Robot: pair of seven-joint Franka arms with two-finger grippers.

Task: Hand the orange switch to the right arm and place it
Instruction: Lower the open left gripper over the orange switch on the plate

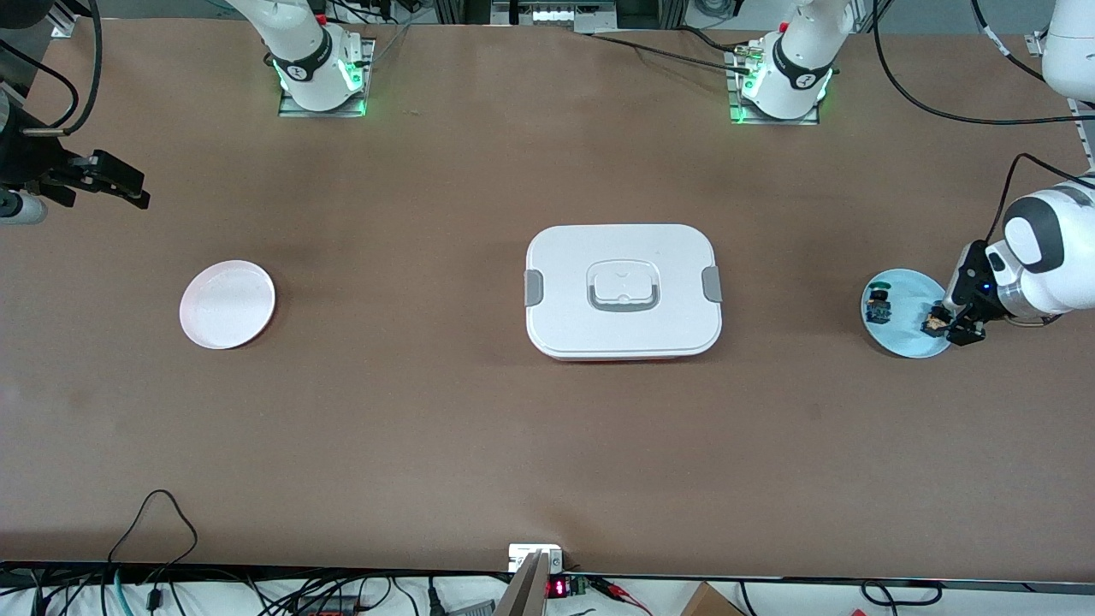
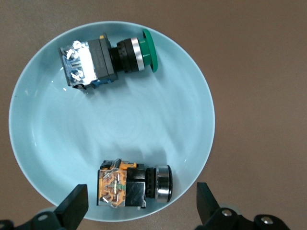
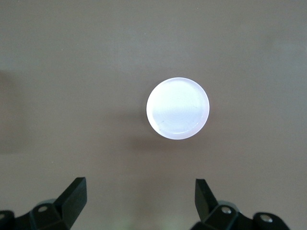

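The orange switch [image 2: 129,184] [image 1: 932,322], an orange body with a black round cap, lies on its side near the rim of a light blue plate [image 2: 144,124] [image 1: 902,338] at the left arm's end of the table. My left gripper [image 2: 140,205] [image 1: 948,323] hangs low over it, open, with one finger on each side of the switch and neither touching it. My right gripper [image 3: 139,199] [image 1: 135,193] waits open and empty, high over the right arm's end of the table, with a white plate [image 3: 178,109] [image 1: 227,305] below it.
A second switch with a green cap and blue body [image 2: 105,57] [image 1: 878,305] lies on the same blue plate, toward the table's middle. A white lidded box [image 1: 623,291] with grey clips stands in the middle of the table.
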